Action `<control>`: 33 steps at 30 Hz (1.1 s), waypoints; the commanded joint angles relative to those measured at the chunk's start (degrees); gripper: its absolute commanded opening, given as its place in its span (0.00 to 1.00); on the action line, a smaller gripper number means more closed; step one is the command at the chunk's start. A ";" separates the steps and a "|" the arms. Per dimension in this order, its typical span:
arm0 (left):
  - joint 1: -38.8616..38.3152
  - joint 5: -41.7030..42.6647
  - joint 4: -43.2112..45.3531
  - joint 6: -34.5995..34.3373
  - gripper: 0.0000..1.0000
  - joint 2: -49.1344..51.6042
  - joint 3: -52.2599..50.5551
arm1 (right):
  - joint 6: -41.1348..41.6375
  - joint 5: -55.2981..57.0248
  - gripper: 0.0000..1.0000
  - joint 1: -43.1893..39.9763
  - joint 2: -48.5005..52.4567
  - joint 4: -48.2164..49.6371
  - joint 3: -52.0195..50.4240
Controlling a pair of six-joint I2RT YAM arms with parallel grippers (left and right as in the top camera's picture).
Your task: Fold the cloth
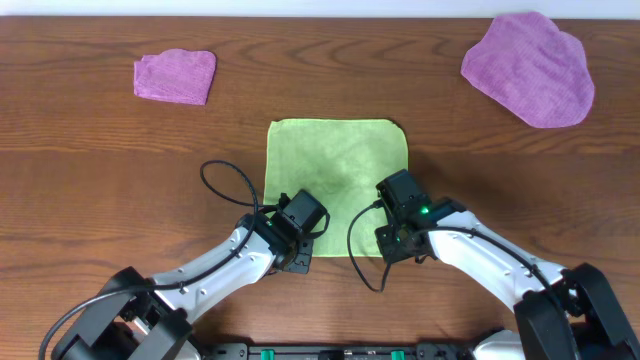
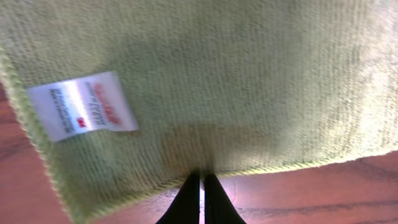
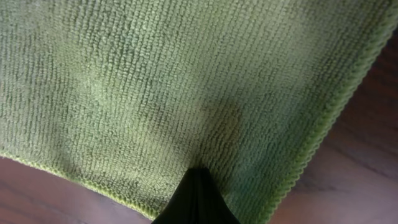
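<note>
The left gripper (image 2: 200, 182) and right gripper (image 3: 198, 177) each have their jaws pressed together on the near hem of the cloth (image 1: 336, 160). The wrists hide both tips from overhead, and the print on the white tag (image 2: 81, 106) is a blur. Lime-green, ribbed and square, the cloth lies flat, spreading toward 12 o'clock from the grippers, which sit at its 7 and 5 o'clock corners.

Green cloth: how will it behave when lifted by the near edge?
Probably floppy: the cloth lies flat and puckers where the right fingers pinch it, so the middle should sag. Likely light, being thin microfibre. The looped pile looks grippy, so it may drag on the table rather than slide.
</note>
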 commanded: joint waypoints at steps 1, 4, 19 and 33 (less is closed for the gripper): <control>0.04 -2.23 -0.22 -0.39 0.06 0.57 0.98 | 1.57 5.70 0.01 0.09 1.99 -1.92 -2.64; 0.02 -2.14 -0.22 -0.39 0.06 0.55 0.98 | 1.68 7.30 0.01 0.09 1.99 -2.32 -2.64; 0.04 -5.81 -3.65 4.42 0.06 -1.77 11.17 | 1.11 8.28 0.01 0.09 0.72 0.20 0.17; 5.44 -7.06 -11.67 4.83 0.06 -20.61 13.33 | -3.10 13.03 0.01 -2.49 -20.79 -6.45 14.34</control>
